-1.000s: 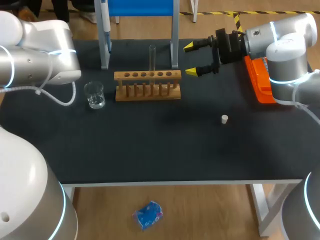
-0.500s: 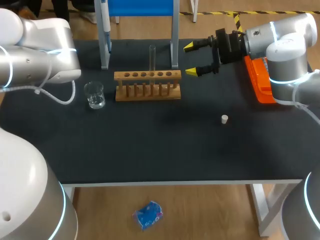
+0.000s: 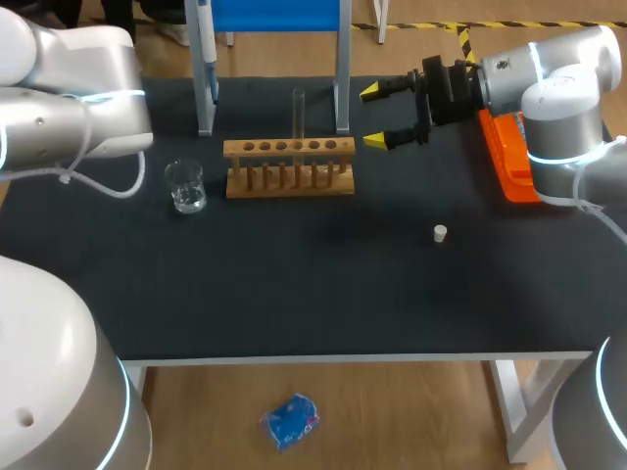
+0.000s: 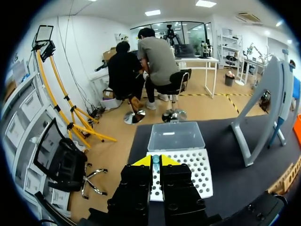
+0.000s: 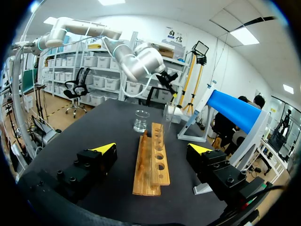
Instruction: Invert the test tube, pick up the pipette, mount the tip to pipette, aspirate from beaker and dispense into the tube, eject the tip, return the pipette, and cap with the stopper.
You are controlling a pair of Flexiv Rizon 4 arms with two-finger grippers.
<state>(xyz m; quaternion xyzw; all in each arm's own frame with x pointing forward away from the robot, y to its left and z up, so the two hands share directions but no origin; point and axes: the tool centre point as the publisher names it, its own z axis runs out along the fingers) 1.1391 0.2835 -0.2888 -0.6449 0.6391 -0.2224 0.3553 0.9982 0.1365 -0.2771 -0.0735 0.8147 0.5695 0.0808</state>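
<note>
Glass test tube (image 3: 298,110), clear, slender: upright in pale wooden rack (image 3: 289,166), mid-row. Light, slick, brittle by judgement; grip bare shaft above rack, gently. Right gripper (image 3: 373,117): fingers spread, empty, beside rack. Left gripper (image 4: 155,161): fingers closed on a small clear bluish object, white perforated tip box (image 4: 200,170) ahead.

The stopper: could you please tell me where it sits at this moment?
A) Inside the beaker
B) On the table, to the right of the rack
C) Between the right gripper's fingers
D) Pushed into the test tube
B: the stopper lies by itself on the table, apart from the wooden rack and well clear of the open right gripper.
</note>
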